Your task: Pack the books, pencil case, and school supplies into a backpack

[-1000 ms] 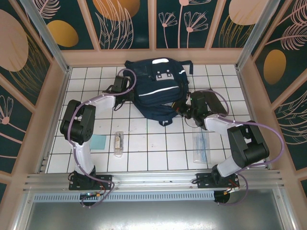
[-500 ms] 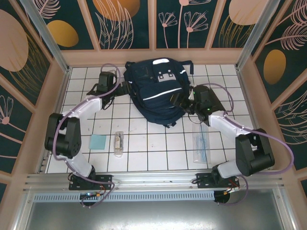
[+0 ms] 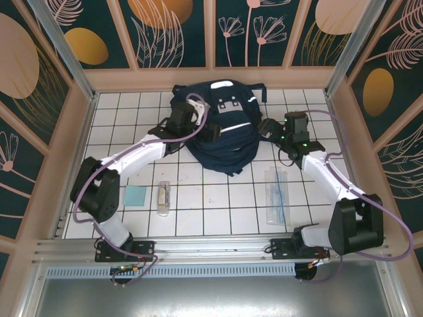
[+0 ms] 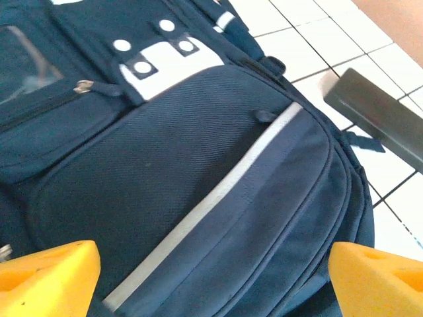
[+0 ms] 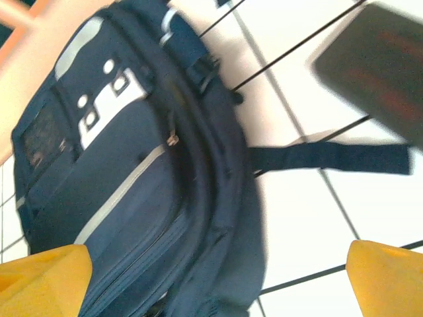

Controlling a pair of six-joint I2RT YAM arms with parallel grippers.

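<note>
Backpack (image 3: 228, 142) lies at far-edge centre of surface (image 3: 218, 205). L jaws open above its front; R jaws open beside it, appar. no contact.

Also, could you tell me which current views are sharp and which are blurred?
Top external: evenly lit and sharp, the large navy-blue fabric backpack crisp on the white tiles. Left wrist: fabric weave in focus, the yellow fingertips soft at the near corners. Right wrist: smeared throughout, the backpack's edges and the tile lines blurred.
</note>
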